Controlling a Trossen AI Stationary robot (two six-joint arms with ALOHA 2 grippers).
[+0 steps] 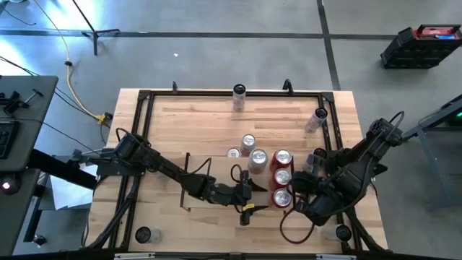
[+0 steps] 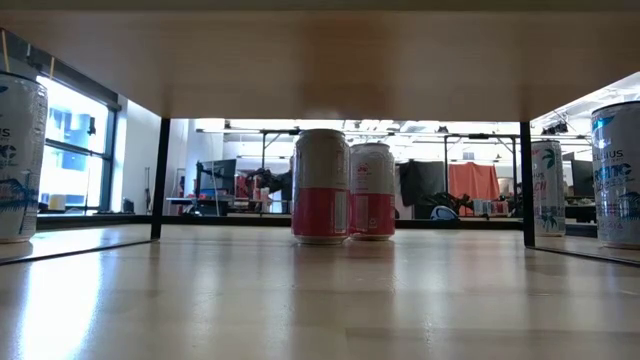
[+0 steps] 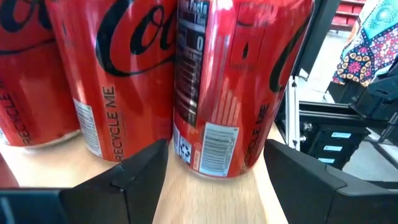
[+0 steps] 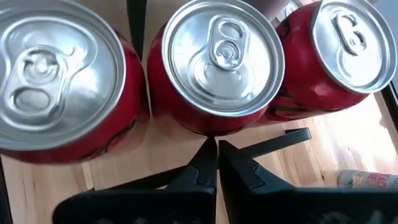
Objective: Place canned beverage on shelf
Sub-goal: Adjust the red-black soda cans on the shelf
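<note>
Three red cola cans point(image 1: 281, 176) stand upright in a row on the light wood of the shelf point(image 1: 270, 148), with silver and pink cans point(image 1: 249, 141) beside them. My left gripper point(image 1: 266, 196) lies almost level at the nearest red can point(image 3: 230, 93). It is open, with one fingertip at each side of the can's lower wall. My right gripper point(image 4: 216, 152) hangs shut beside the row, pointing steeply down, its tips right at the middle can's side. My left gripper reaches level from the table's left, its fingertips point(image 3: 155, 158) flanking the nearest red can's lower wall point(image 3: 186, 149). The can stands upright with its base on the wood. I cannot tell whether the fingers touch it.
A black upright rail point(image 3: 292, 93) stands close behind the red cans on the right. Slim white cans stand at the frame's far edge point(image 1: 239, 92), far right point(image 1: 318, 115) and both near corners point(image 1: 144, 234). In the low view two pink cans point(image 2: 340, 185) stand under a wooden board.
</note>
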